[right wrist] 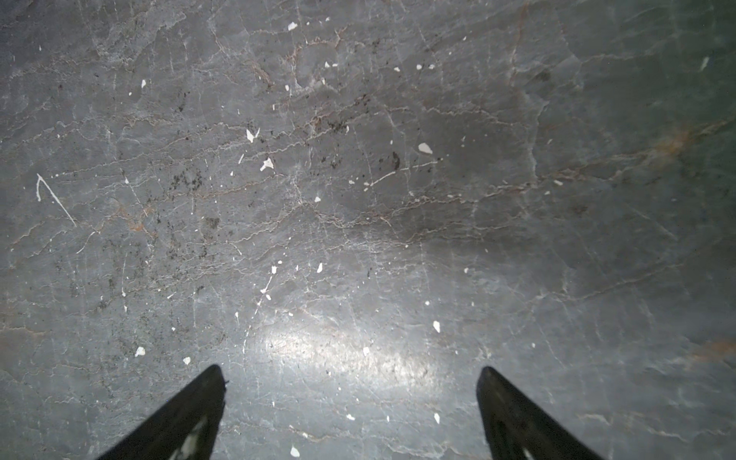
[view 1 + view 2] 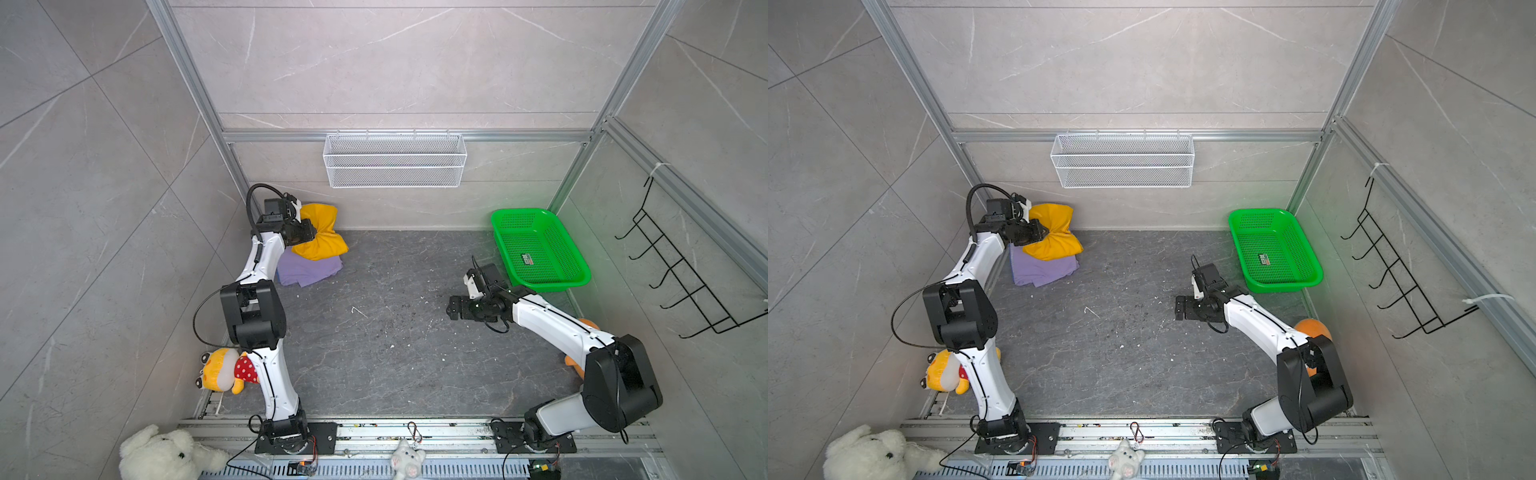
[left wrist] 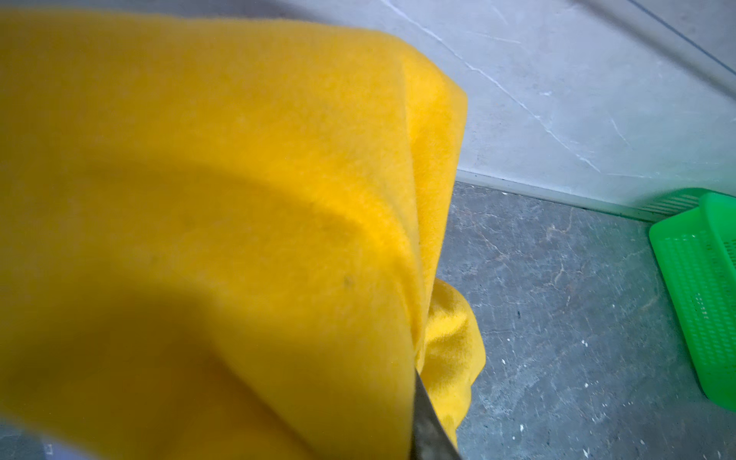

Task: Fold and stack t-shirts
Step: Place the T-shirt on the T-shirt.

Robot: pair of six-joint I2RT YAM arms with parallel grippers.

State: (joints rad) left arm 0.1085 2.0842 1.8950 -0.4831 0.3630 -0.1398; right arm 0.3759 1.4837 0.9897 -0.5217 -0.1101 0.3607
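Clamped on the mustard-yellow shirt [image 2: 323, 246], my left gripper [image 2: 311, 240] pinches the cloth into a bow shape at the far left corner in both top views. It sits over the lavender-purple shirt [image 2: 309, 272], which lies on the dark table [image 2: 395, 332]. My right gripper [image 2: 451, 308] hangs near the green basket [image 2: 540, 286]. From my left wrist, the mustard-yellow shirt [image 3: 199, 199] fills most of the frame, one finger [image 3: 432, 436] beside it, the green basket [image 3: 701, 278] off by the wall. From my right wrist, my right gripper [image 1: 350, 374] has both fingers spread wide over the speckled table [image 1: 358, 179].
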